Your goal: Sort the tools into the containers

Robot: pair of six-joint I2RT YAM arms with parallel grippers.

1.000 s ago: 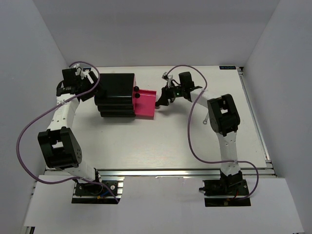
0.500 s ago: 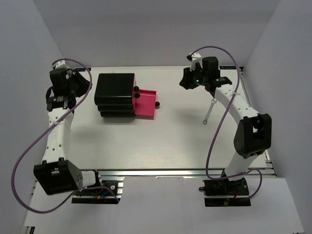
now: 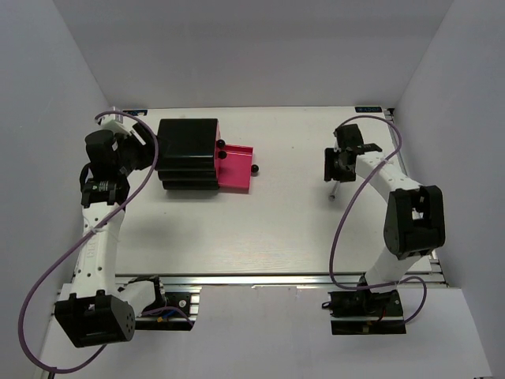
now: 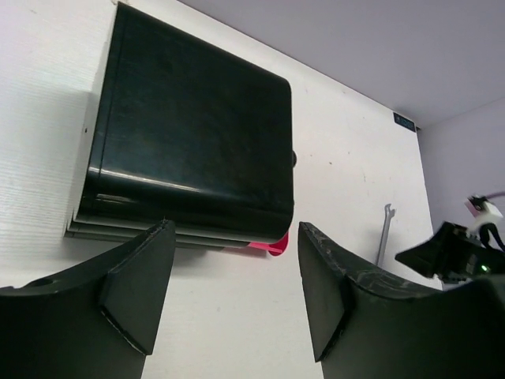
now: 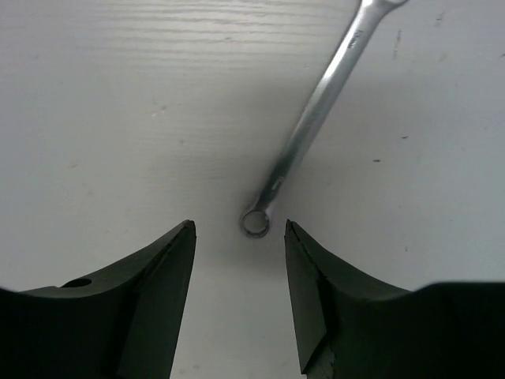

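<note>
The right gripper [image 5: 239, 230] is hovering with jaws parted over the wrench [image 5: 316, 114], which is lying at 3 o'clock from the cabinet [image 3: 188, 150]; the left gripper [image 4: 233, 237] is gaping at its 9 o'clock

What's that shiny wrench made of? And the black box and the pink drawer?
The wrench looks like polished steel: silvery, with bright reflections. The black box seems glossy plastic, since light streaks gleam along its rounded top. The pink drawer is probably plastic too: flat, even colour, but too small to be sure.
</note>
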